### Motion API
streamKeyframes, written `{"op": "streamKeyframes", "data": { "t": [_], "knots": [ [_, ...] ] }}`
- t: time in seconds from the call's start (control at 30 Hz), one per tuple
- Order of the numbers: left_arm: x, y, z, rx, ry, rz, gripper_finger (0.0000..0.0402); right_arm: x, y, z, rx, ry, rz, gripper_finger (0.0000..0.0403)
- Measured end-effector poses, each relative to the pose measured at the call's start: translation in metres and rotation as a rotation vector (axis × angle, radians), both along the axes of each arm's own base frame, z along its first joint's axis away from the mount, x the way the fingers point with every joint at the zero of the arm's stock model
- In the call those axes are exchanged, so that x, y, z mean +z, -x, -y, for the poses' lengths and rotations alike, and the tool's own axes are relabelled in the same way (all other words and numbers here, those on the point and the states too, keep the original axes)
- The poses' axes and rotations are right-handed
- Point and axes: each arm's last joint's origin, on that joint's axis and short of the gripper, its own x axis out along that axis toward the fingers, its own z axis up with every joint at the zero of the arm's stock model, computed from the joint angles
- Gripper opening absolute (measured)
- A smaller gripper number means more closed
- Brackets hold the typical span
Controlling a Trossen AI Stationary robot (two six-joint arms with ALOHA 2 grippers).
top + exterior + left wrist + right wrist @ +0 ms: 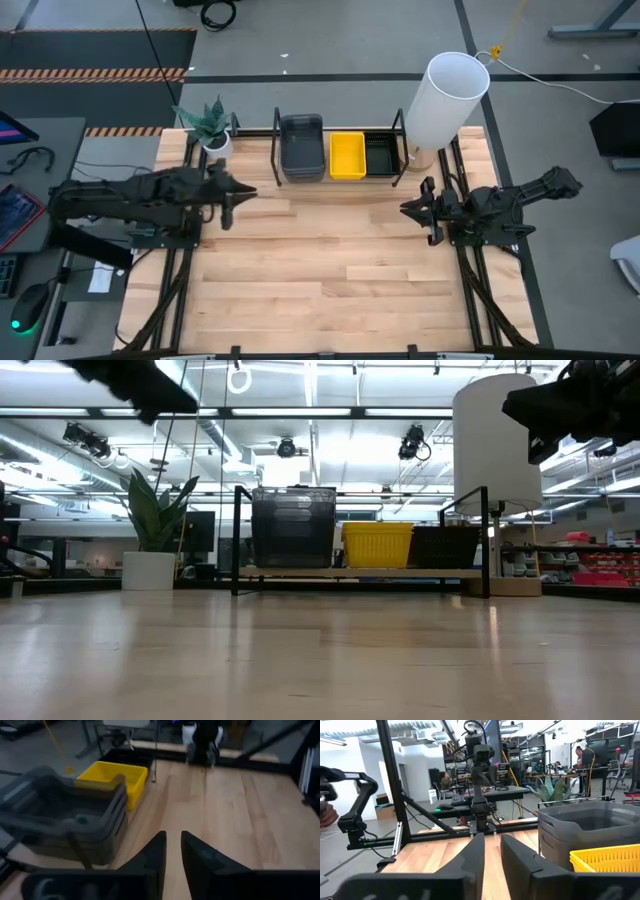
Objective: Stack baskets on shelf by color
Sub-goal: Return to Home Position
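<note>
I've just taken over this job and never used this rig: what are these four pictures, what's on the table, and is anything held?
It is a robot with two dark arms at a table. One picture looks straight down, one looks level across the tabletop, and two come from cameras on the wrists. The left gripper and right gripper hover at either side, holding nothing. A black shelf holds grey baskets, yellow baskets and black baskets. A plant and white cylinder flank it.

I can't count the baskets in the black stack [380, 155]. The low view's top edge crops the left arm [140, 385] and right arm [585, 400].
</note>
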Motion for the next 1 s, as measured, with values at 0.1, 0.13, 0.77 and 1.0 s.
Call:
{"op": "streamKeyframes", "data": {
  "t": [0.1,0.13,0.77,1.0],
  "knots": [
    [-0.011,0.019,0.0,0.03,0.032,0.08,0.005,-0.003,0.0,0.001,-0.001,-0.001,0.005,0.0047],
    [-0.014,0.025,0.0,0.037,0.046,0.116,0.0046,-0.003,0.0,0.001,-0.005,-0.004,0.008,0.0041],
    [-0.084,0.059,-0.001,0.077,0.119,0.412,0.0005,-0.004,-0.001,0.005,-0.04,-0.023,0.02,0.0002],
    [-0.098,0.054,-0.001,0.084,0.051,0.37,0.0005,-0.002,-0.001,0.008,-0.096,-0.025,0.047,0.0004]
  ]
}}
